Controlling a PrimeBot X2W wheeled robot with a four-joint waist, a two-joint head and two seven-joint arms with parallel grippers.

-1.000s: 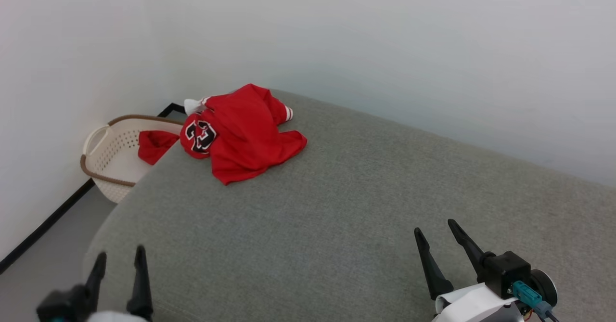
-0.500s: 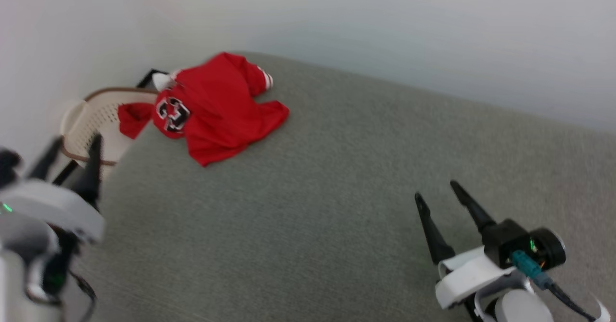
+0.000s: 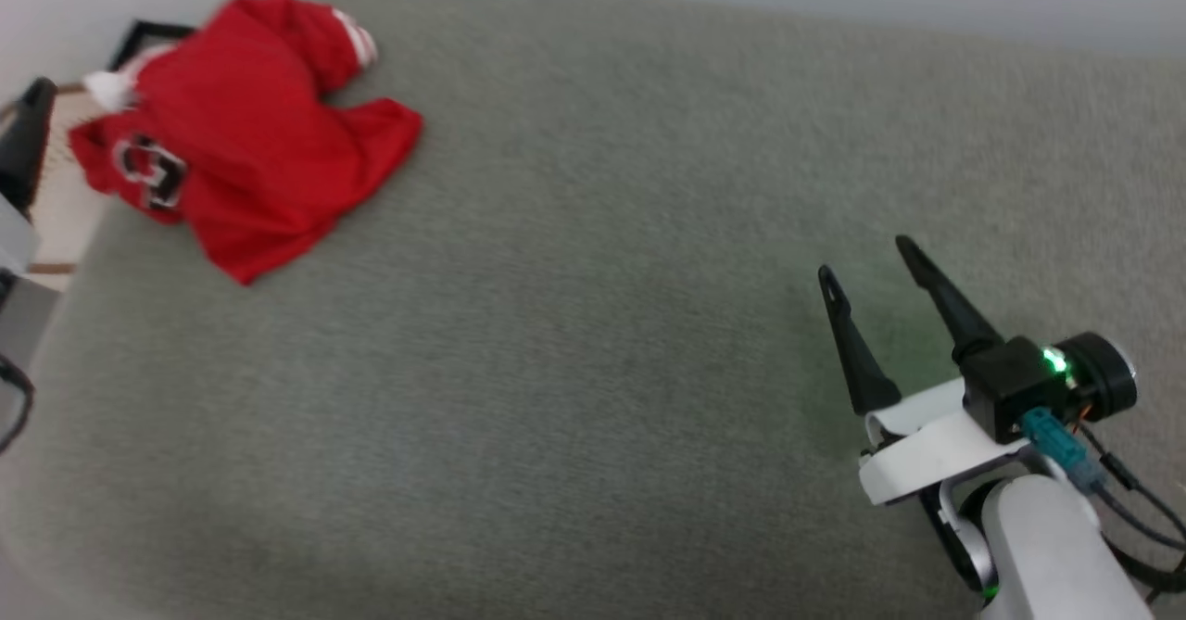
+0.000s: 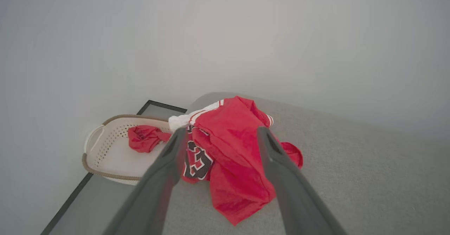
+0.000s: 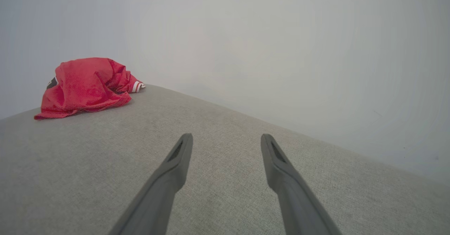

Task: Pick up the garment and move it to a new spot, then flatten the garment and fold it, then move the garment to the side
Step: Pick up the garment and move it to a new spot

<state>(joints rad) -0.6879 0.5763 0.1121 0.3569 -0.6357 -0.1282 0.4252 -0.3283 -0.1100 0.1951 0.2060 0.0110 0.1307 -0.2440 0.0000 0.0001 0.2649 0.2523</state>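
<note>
Across the middle of my head view lies the wide grey fabric-upholstered surface (image 3: 593, 342), bare apart from one heap. That heap is the large red sports jersey with striped trim and black-and-white numerals (image 3: 250, 147). It sits bunched at the far left corner, its numbered part at the left edge, sleeves and body tangled, nothing spread out. Beyond that edge, down on the floor, stands a cream perforated plastic laundry basket with a brown rim (image 4: 105, 150), and inside it lies a small crumpled red cloth (image 4: 144, 138), apart from the jersey.

My left end effector (image 4: 221, 130) is off to the left with its two dark fingers spread wide. It is aimed at the jersey from a little way off and holds nothing. My right end effector (image 3: 864, 259) hovers over the near right part of the surface, well away from the jersey, likewise spread and empty.

As I judge it, nothing of the job is done: the pick-up, the move, the flattening, the fold and the final shift aside all remain.
</note>
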